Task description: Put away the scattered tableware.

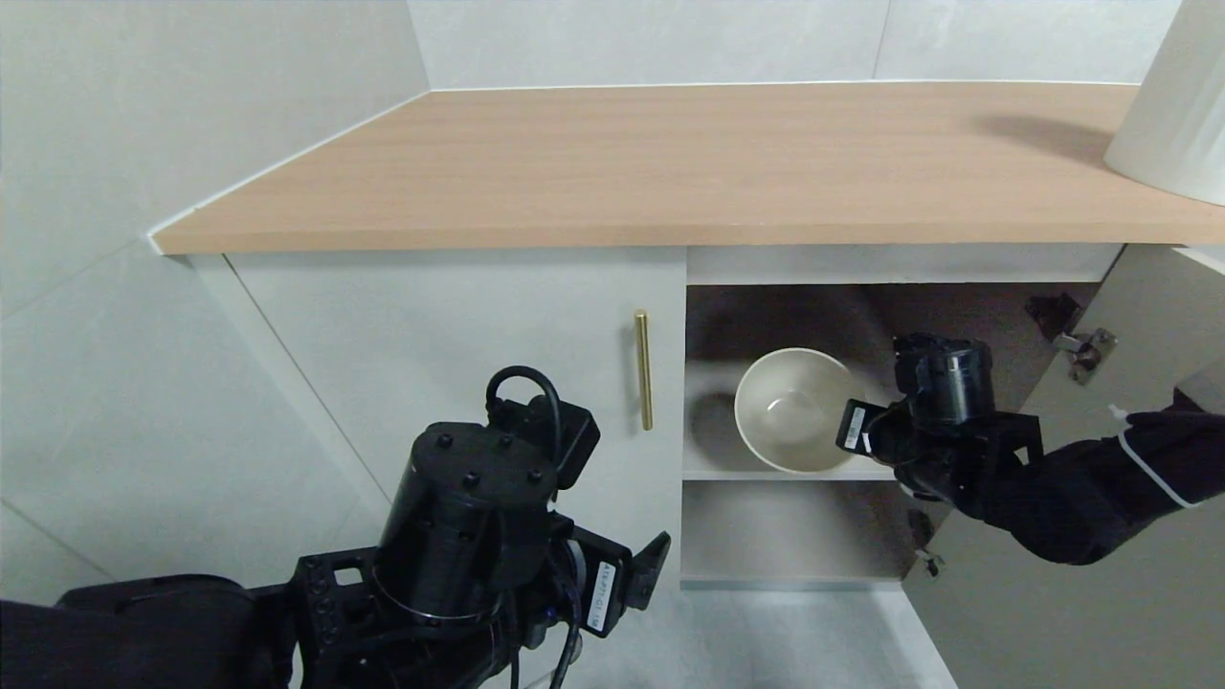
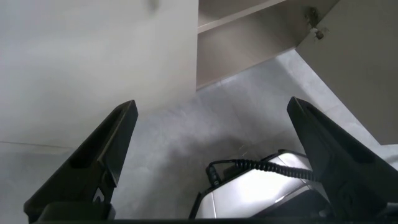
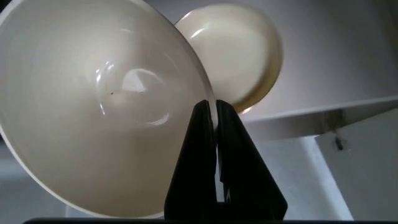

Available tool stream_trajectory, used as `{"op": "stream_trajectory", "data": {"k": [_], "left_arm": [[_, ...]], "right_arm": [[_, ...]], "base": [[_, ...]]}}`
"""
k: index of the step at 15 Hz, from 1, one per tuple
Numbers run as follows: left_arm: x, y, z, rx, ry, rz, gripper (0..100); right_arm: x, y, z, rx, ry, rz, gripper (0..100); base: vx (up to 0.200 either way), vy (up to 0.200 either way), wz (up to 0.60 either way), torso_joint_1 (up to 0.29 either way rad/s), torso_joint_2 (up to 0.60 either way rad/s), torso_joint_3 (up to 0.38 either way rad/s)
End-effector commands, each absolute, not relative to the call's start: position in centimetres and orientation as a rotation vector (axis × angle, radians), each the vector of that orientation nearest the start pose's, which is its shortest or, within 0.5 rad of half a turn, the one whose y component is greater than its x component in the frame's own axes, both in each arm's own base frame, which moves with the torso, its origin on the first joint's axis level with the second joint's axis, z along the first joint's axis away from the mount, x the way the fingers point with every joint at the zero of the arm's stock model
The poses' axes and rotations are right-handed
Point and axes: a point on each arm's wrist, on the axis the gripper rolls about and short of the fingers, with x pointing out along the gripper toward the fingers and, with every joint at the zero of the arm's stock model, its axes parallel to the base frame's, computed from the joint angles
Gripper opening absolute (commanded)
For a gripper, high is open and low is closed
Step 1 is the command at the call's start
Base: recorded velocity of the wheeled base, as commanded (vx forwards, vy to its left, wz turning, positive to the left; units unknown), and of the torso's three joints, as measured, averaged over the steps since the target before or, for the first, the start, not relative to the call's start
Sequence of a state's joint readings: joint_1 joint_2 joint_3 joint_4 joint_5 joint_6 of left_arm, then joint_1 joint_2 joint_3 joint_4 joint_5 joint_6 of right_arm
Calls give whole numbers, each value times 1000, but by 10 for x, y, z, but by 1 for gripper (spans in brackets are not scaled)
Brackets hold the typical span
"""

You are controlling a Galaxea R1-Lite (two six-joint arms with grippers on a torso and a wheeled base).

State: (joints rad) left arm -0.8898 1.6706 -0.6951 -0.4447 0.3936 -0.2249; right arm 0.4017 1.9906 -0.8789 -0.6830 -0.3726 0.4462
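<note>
i count two pieces of cream tableware: one deep bowl (image 1: pixel 792 410) and one smaller shallow dish (image 3: pixel 239 53). my right end effector (image 1: pixel 861 433) is clamped on the bowl's rim at the side nearest the open door, holding it tilted with its mouth toward my head camera, at the front edge of the upper shelf (image 1: pixel 718 472) in the cabinet. i cannot tell whether the bowl touches the shelf.

my right wrist camera gives what my head camera does not: the two dark pads pinched on the rim, and the shallow dish sitting farther back on the shelf, just behind the bowl. from the head view only the bowl is plain.

my left end effector (image 1: pixel 634 572) hangs low in front of the shut door, its fingers (image 2: pixel 106 155) spread wide apart with nothing between them, above the pale floor (image 2: pixel 205 124).

the cabinet has two doors: the left one (image 1: pixel 450 325) shut, with one brass handle (image 1: pixel 643 368), and the right one (image 1: pixel 1081 584) swung open beside my right arm. below the shelf is one lower compartment (image 1: pixel 785 526). the wooden counter (image 1: pixel 670 163) above carries one white ribbed object (image 1: pixel 1172 105) at its right end.
</note>
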Motion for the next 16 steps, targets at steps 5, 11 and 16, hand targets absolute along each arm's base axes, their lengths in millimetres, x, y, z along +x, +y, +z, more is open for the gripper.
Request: {"op": "stream_trajectory", "data": {"k": [5, 11, 16], "left_arm": [[181, -210, 145, 104, 480, -430, 100], [181, -210, 145, 103, 479, -431, 100], [182, -210, 144, 106, 483, -430, 100]], "right_arm": [[366, 112, 96, 288, 381, -163, 0], [377, 106, 88, 302, 382, -190, 0], [378, 104, 85, 300, 389, -200, 0]], "base": [[0, 0, 0, 0, 0, 0], [0, 0, 0, 0, 0, 0], [0, 0, 0, 0, 0, 0]]}}
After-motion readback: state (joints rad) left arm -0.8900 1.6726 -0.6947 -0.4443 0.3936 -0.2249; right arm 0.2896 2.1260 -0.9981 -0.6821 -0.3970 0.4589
